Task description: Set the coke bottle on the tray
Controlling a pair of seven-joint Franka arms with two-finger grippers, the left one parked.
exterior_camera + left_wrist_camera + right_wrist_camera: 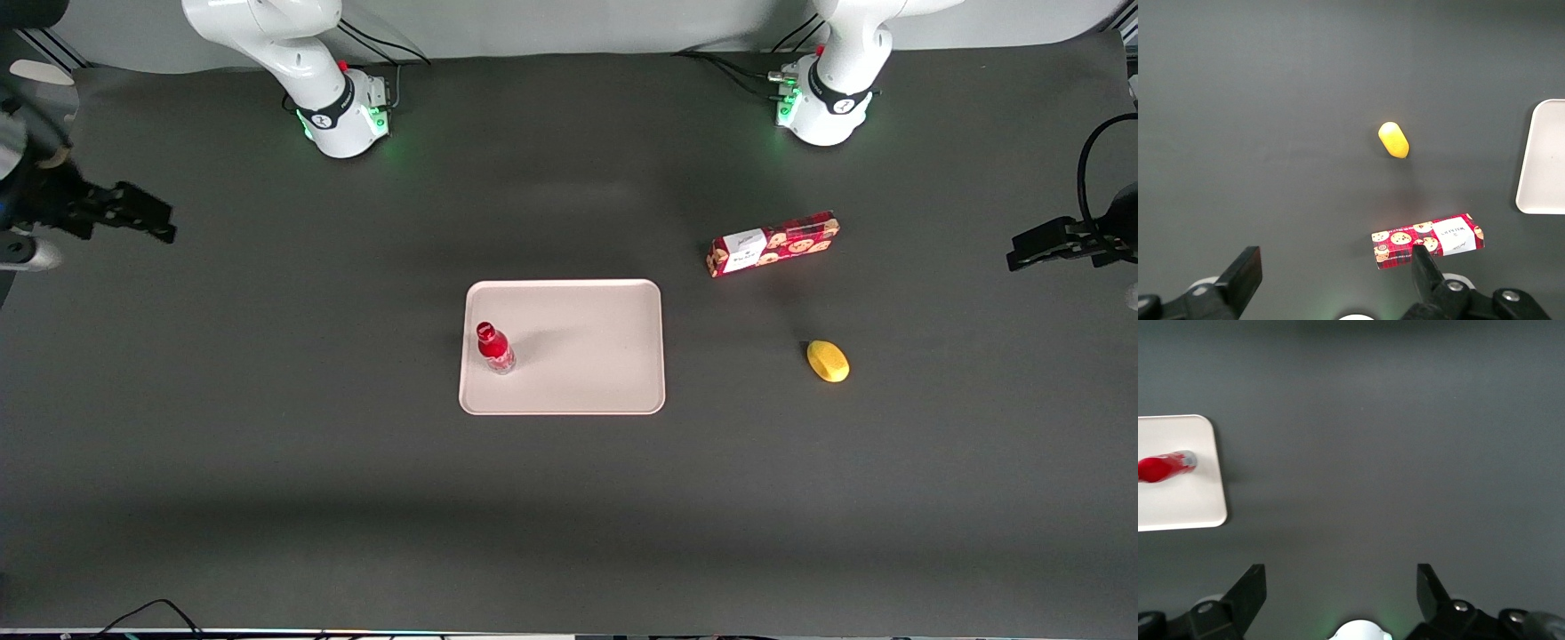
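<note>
Gripper (133, 215) high at the working arm's end of the table (267, 444), well clear of everything, about nine o'clock from the tray in the front view. Fingers (1248, 593) spread wide in the right wrist view — nothing between them, only bare dark mat beneath.

Tray (587, 356) near table centre, long sides running across the front view. Pale pinkish-beige, low rim, rounded corners. Holds one thing only: coke bottle (494, 347), upright, red cap up, clear base on the tray floor. Stands close to the short rim that faces the working arm, roughly nine o'clock from tray centre, inside the rim and not touching it. Same seen in the right wrist view: bottle (1163, 467) within the tray (1191, 507), near its short edge. Rest of the tray floor bare toward three o'clock.

Wide stretch of mat between gripper and tray. Also wide mat from the tray's near long rim to the table's near edge.

Toward the parked arm's end — cookie box (772, 244), red, lying flat, at about two o'clock from the tray and well apart from it. Yellow lemon-shaped object (828, 361) nearer the front camera than the box, roughly three o'clock from the tray, well apart from both. Both also in the left wrist view: box (1428, 241), yellow object (1393, 139), tray's rim (1528, 180) just in frame.
</note>
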